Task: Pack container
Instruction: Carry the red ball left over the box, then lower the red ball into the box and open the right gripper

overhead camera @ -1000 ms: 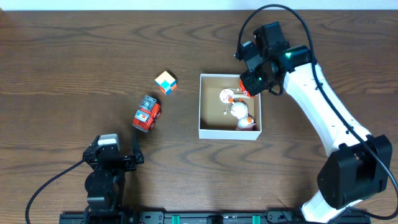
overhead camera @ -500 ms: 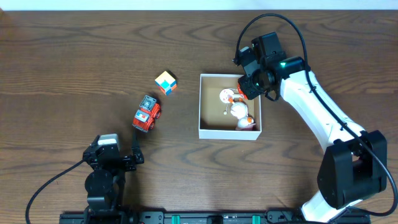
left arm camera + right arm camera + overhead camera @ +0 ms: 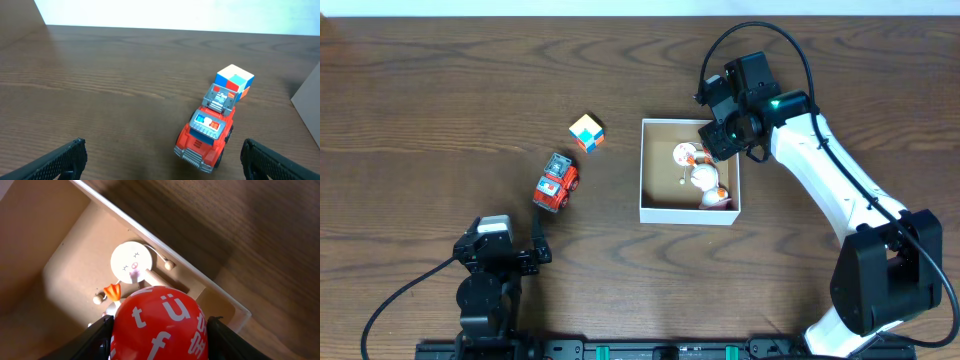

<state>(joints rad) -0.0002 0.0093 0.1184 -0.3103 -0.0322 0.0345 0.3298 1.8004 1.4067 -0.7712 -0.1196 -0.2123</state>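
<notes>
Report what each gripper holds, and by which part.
Right gripper is releasing the red lettered ball, its fingers opening at opposite sides. Left gripper is open, holding nothing.

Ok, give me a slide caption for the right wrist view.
Right hand releases a red lettered ball into the open container, a white-faced toy figure lying inside.

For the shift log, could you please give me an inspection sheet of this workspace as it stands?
Surface: dark wood-grain table.
Job's things: container holds white-and-orange figures; red ball being released at its far right corner; toy truck and coloured cube lie outside, to its left.
Clutter: nothing seen.
Grippers: right gripper opening around the red ball; left gripper open, empty.
Cables: black cable looped above the right arm; another trailing from the left arm.
Surroundings: pale strip beyond the table's far edge.
</notes>
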